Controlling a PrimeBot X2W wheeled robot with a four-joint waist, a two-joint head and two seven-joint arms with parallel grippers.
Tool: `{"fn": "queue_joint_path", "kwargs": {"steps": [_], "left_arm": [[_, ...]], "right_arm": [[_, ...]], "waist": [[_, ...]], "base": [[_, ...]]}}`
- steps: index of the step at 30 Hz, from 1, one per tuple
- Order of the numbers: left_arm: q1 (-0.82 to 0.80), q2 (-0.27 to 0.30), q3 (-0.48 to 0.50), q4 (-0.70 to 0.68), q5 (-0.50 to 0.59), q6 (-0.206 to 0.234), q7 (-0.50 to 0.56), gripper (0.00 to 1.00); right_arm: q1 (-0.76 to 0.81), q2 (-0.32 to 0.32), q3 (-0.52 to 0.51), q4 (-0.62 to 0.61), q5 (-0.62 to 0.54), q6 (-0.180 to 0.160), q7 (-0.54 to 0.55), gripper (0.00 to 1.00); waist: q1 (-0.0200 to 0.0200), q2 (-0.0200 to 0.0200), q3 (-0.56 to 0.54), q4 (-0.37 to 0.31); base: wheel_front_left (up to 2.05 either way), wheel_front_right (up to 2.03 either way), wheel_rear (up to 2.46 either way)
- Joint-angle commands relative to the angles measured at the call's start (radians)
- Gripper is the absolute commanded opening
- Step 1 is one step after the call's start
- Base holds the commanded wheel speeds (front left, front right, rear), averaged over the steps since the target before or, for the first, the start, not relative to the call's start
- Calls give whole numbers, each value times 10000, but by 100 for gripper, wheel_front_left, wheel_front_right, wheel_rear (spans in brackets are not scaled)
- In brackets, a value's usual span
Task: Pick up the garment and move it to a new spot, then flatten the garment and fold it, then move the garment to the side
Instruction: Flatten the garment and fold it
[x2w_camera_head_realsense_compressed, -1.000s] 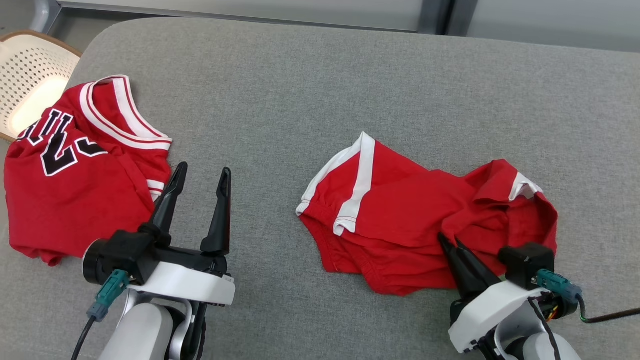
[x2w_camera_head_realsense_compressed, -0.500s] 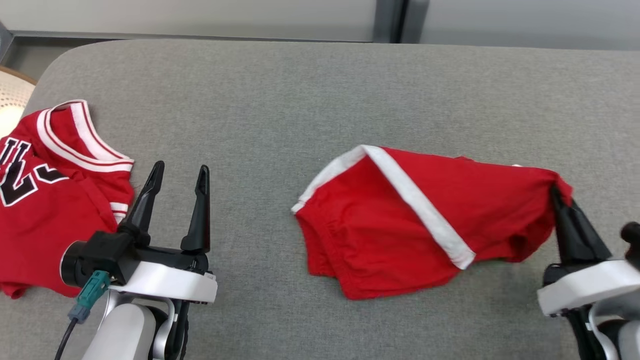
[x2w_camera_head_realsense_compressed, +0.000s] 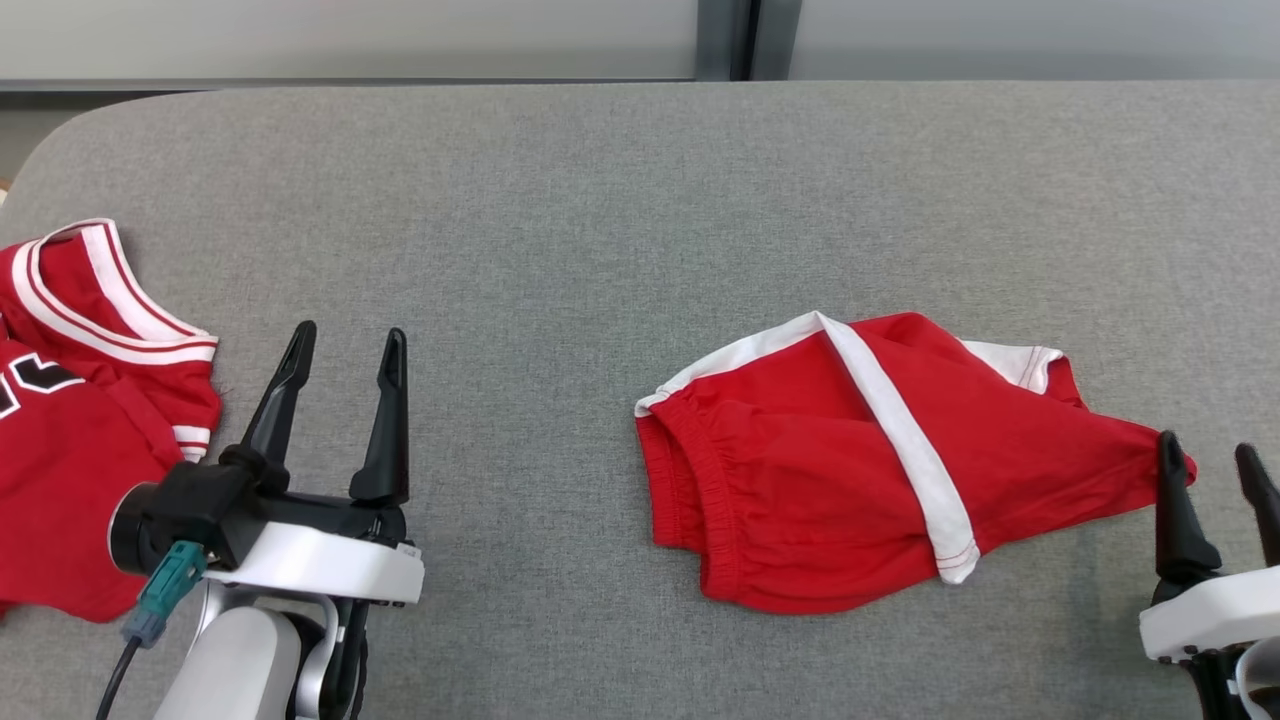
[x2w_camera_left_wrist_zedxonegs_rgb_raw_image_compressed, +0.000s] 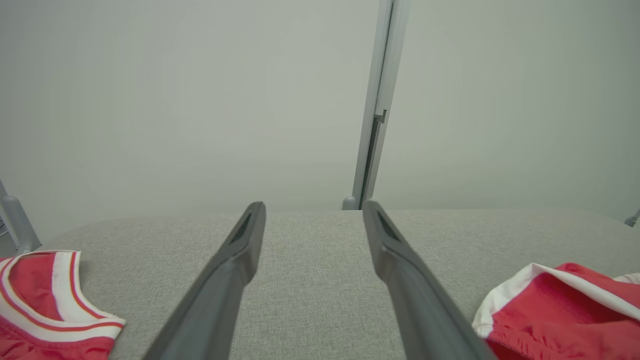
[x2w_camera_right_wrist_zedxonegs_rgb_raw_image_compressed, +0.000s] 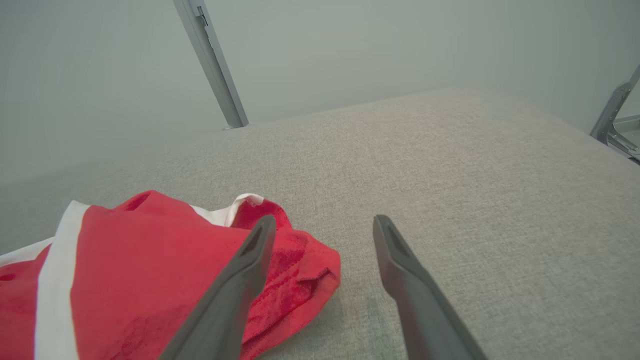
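The garment, red shorts (x2w_camera_head_realsense_compressed: 800, 480) with white stripes, lies spread on the grey padded table (x2w_camera_head_realsense_compressed: 600, 220), right of centre. Its right corner reaches my right gripper (x2w_camera_head_realsense_compressed: 1207, 450), which stands open at the lower right; the cloth tip lies beside the left finger and nothing is between the fingers. The right wrist view has the shorts (x2w_camera_right_wrist_zedxonegs_rgb_raw_image_compressed: 125, 280) left of that gripper (x2w_camera_right_wrist_zedxonegs_rgb_raw_image_compressed: 325, 222), with the left finger over the cloth's edge. My left gripper (x2w_camera_head_realsense_compressed: 350, 335) is open and empty at the lower left, apart from the shorts (x2w_camera_left_wrist_zedxonegs_rgb_raw_image_compressed: 560, 310).
A red jersey (x2w_camera_head_realsense_compressed: 70, 480) with white trim and black lettering lies at the table's left edge, close to my left gripper. It also appears as the jersey (x2w_camera_left_wrist_zedxonegs_rgb_raw_image_compressed: 35, 300) in the left wrist view. A pale wall with a grey post (x2w_camera_head_realsense_compressed: 725, 40) stands behind the table.
My right gripper, shut on the shorts' right corner, drew it rightward so the cloth spread out, then opened and let go. The head camera turned right. The left gripper stayed open.
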Motion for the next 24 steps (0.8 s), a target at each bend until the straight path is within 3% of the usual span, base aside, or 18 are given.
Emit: {"fn": "queue_joint_path", "kwargs": {"steps": [1,7,13,24], "left_arm": [[121,79,77,27,-61,65,1,100],[370,100,221,33,-184,162,1,100],[767,127,167,71,-242,232,50,100],[1077,157,-7,-135,-231,397,257,100]], "right_arm": [[-83,-62,-35,-117,-76,-3,-290,100],[-6,-389,322,-1202,-727,-3,-1128,100],[382,-270,1169,-2632,-1285,-5,-881,100],[926,-30,1397,-2961,-1147,-3,-502,100]], "waist": [[0,0,-43,-47],[0,0,-342,-196],[0,0,-885,-258],[0,0,-1066,-194]], "base": [[0,0,0],[0,0,0],[0,0,0],[0,0,0]]}}
